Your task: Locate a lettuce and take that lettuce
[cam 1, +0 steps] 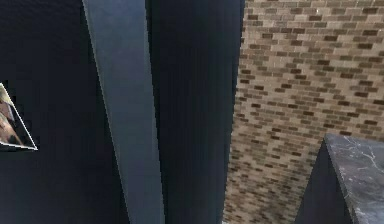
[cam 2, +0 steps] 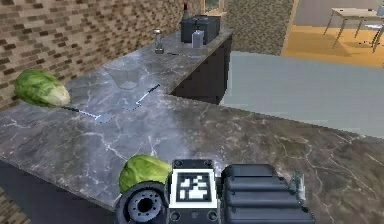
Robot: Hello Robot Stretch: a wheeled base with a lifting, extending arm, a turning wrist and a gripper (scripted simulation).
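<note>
A green lettuce (cam 2: 145, 172) lies on the dark marble counter (cam 2: 210, 125), close to the arm side view's bottom edge. The gripper (cam 2: 142, 205), a dark body with a round part beside a white square marker (cam 2: 195, 188), sits right against that lettuce. Its far end is hard to make out, so I cannot tell whether it holds anything. A second lettuce (cam 2: 38, 88), paler and longer, rests at the counter's left end near the brick wall (cam 2: 70, 35).
The counter runs on to a far corner with dark appliances (cam 2: 200, 28) and a small bottle (cam 2: 158, 40). Grey floor (cam 2: 300, 85) lies beyond it, with a table (cam 2: 350, 15) farther off. In the forward view stand a tall dark panel (cam 1: 130, 110), a brick wall (cam 1: 310, 90) and a counter corner (cam 1: 355, 170).
</note>
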